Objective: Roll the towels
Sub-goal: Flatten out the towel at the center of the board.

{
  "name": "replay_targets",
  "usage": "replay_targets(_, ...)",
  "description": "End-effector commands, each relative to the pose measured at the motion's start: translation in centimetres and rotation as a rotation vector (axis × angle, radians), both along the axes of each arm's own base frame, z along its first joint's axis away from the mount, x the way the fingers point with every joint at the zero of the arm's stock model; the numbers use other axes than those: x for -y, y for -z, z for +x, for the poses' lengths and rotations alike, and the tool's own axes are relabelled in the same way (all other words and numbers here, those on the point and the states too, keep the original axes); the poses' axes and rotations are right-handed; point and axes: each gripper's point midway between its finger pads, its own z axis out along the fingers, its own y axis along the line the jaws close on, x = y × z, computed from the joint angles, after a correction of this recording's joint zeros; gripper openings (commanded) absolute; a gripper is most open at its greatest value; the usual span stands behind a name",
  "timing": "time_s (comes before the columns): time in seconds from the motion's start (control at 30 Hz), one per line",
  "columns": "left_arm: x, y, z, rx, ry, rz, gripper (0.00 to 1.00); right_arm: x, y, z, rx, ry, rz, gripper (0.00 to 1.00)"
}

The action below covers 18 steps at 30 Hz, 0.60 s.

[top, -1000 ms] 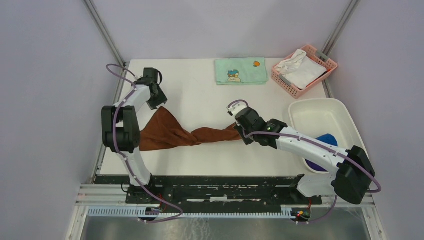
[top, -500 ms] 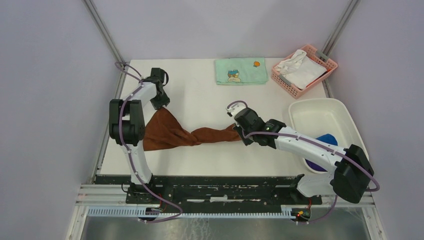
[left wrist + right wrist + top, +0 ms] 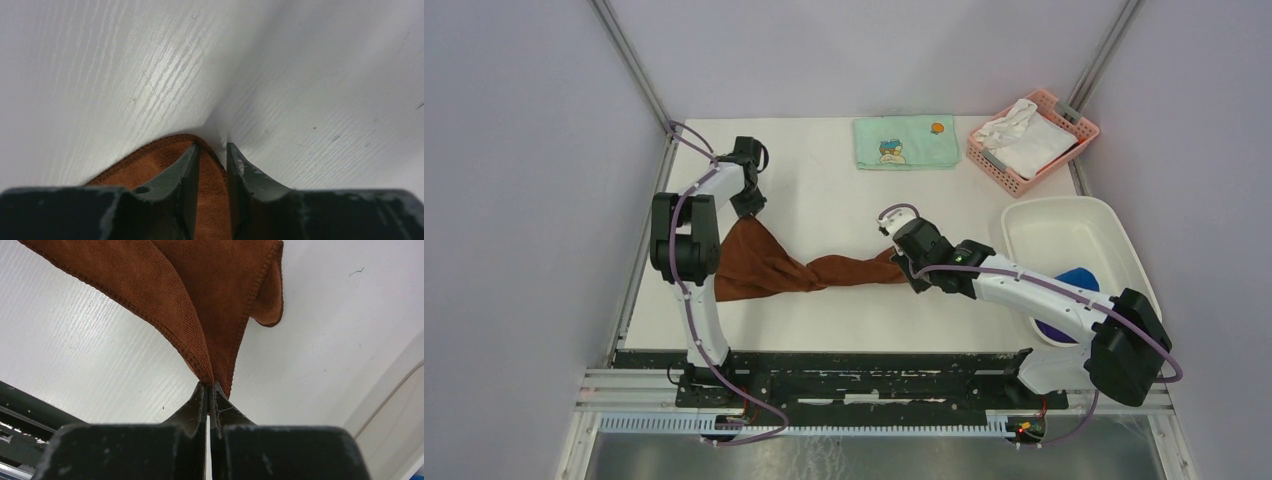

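Observation:
The rust-brown towel (image 3: 764, 265) lies twisted across the table's middle, wide at the left and narrow at the right. My left gripper (image 3: 746, 208) is at its far left corner. In the left wrist view the jaws (image 3: 213, 146) stand a little apart, open, with the towel's corner (image 3: 150, 162) between them on the table. My right gripper (image 3: 894, 256) is shut on the towel's right end; its wrist view shows the tips (image 3: 210, 384) pinching the bunched cloth (image 3: 210, 300). A royal blue towel (image 3: 1079, 277) and a dark purple towel (image 3: 1052, 328) lie in the white tub, partly hidden by the right arm.
The white tub (image 3: 1064, 205) stands at the right edge. A pink basket (image 3: 984, 150) holding a white cloth (image 3: 1024, 135) sits at the back right. A pale green cartoon-print towel (image 3: 904, 142) lies flat at the back centre.
The left arm has come down onto the towel's far left corner, and its jaws have narrowed around it. The right gripper has held its grip in place.

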Motion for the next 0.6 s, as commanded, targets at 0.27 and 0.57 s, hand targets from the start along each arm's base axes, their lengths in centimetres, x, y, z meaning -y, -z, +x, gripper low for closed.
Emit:
replay_targets(0.27, -2.6, -6.9, 1.5, 0.114, 0.002, 0.118, 0.03, 3.2, -3.9, 3.2, 0.196, 0.185, -0.102, 0.00)
replay_targets(0.57, -5.2, -23.6, -0.6, 0.449, -0.046, 0.175, 0.03, 8.0, -12.2, 5.0, 0.384, 0.349, -0.169, 0.00)
